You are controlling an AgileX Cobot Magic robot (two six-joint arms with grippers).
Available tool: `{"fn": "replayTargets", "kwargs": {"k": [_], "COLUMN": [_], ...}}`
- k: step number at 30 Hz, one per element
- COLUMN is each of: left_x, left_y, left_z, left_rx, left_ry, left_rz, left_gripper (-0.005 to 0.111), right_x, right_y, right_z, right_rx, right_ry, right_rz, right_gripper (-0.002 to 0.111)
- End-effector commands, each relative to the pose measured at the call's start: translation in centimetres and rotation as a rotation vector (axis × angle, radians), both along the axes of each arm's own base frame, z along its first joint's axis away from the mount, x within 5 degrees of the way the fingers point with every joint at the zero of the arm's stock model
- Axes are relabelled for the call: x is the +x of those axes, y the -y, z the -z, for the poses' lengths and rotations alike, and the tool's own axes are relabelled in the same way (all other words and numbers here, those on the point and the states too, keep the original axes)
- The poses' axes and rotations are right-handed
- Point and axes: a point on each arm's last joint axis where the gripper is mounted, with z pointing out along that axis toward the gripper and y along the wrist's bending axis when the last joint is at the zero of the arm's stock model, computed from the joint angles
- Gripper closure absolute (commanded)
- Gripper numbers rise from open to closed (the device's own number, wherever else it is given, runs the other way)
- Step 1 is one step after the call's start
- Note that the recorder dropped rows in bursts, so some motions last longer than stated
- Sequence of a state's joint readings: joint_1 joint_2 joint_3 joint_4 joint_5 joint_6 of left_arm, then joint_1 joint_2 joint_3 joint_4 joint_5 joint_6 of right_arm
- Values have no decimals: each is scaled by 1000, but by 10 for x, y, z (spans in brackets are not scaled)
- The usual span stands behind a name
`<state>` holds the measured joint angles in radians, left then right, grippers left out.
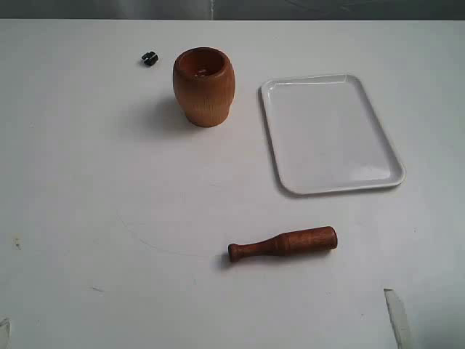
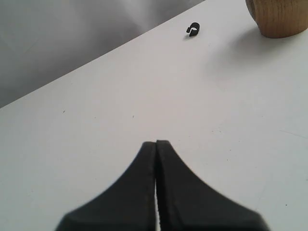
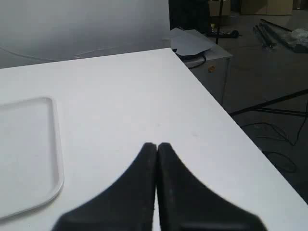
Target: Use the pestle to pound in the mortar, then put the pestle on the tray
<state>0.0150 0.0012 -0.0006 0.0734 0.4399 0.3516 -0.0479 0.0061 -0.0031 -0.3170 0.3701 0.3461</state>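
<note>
We note white table [image 1: 87, 203], evenly lit; grey wall [image 3: 82, 24] behind; grey floor [image 3: 260, 67], white cabinet [image 3: 214, 67] off table corner.

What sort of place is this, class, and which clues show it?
Probably a lab or workshop, not a kitchen: a plain white table with a staged mortar, pestle and tray, and cables and stand legs on the grey floor beyond it.

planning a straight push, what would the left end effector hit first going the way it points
Probably nothing: bare table ahead of the left end effector; the black clip and mortar sit off-line.
</note>
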Motion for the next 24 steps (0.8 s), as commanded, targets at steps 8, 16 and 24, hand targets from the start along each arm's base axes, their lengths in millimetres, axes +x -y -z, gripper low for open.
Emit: {"fn": "replayTargets", "kwargs": {"k": [8,16,24], "left_x": [0,0,0], "left_y": [1,1,1], "left_z": [0,0,0], "left_rx": [-15,-15,-15], "left_ry": [4,4,4], "left_rz": [6,6,6], "left_gripper": [107,107,107], "right_x": [0,3,0], "right_y": [0,-4,-16], "right_z": [0,-16,-49], "right_rx": [0,-78,-53], "right_ry": [9,182,552], "right_rz": [6,-55,-177], "right_gripper": [108,108,108]}}
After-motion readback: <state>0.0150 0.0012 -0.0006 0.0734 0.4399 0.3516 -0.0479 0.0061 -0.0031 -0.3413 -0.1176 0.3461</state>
